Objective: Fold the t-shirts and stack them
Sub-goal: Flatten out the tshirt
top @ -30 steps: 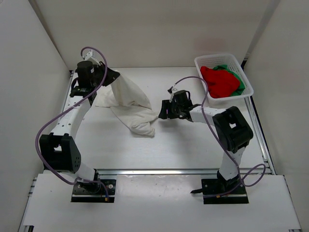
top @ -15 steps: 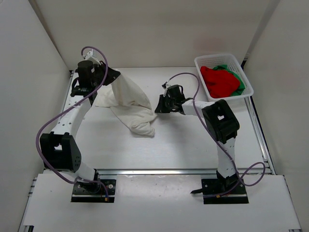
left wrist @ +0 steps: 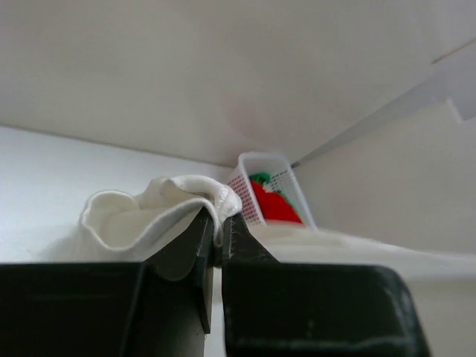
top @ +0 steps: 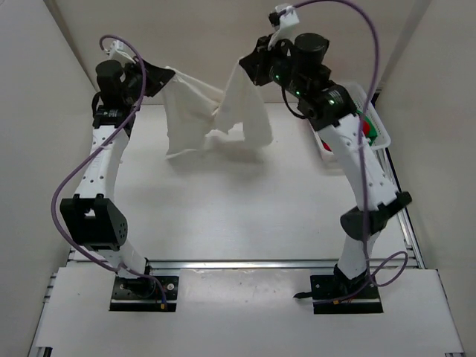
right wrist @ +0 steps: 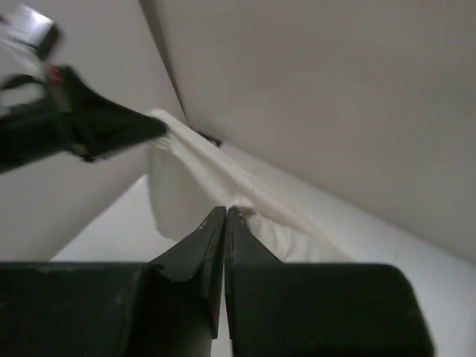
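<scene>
The white t-shirt [top: 216, 119] hangs in the air at the back, stretched between both grippers and sagging in the middle, its lower edge just above the table. My left gripper [top: 160, 76] is shut on its hem [left wrist: 218, 223], with bunched cloth [left wrist: 149, 216] over the fingers. Up at the shirt's other top corner, my right gripper [top: 245, 67] is shut on cloth [right wrist: 225, 212]; the shirt [right wrist: 193, 171] runs from it to the left gripper [right wrist: 141, 126]. The red t-shirt [left wrist: 274, 204] and green t-shirt [left wrist: 260, 178] lie in the basket.
The white lattice basket [top: 377, 128] stands at the back right, mostly hidden behind the raised right arm in the top view; its mesh wall [left wrist: 251, 199] shows in the left wrist view. White walls enclose the table on the left, back and right.
My right gripper closed on the white t-shirt and swung up high to the back. The left gripper rose too. The shirt has left the table and now hangs between them.
</scene>
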